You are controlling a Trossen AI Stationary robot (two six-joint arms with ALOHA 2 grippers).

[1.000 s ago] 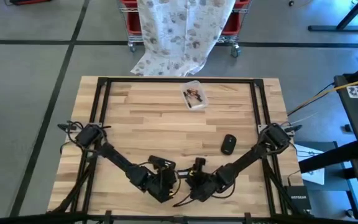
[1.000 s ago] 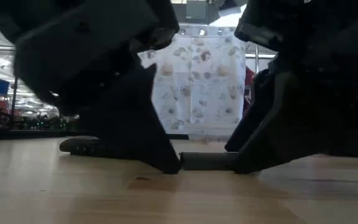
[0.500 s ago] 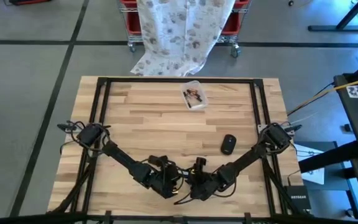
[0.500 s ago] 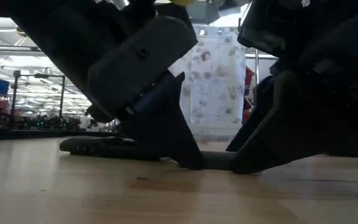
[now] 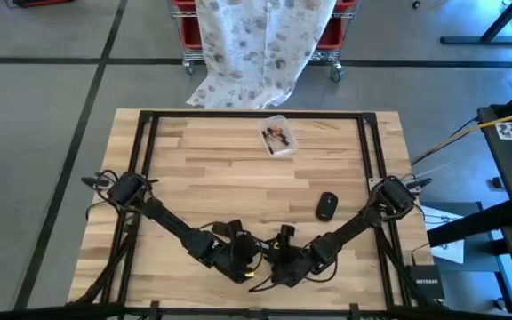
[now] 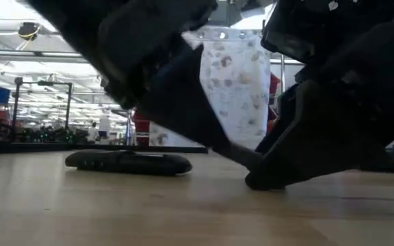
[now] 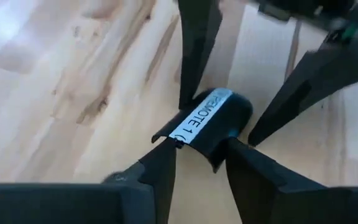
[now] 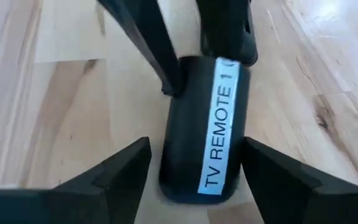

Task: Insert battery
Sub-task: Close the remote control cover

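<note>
wood table [image 5: 212, 169] | both fingers pairs straddle tv remote [image 8: 210, 134] ends

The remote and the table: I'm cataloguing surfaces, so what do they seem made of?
The remote looks like smooth black plastic with a slight sheen, carrying a white printed label, probably adhesive tape. The table looks like pale wood planks with visible grain and knots, seemingly sealed.
</note>
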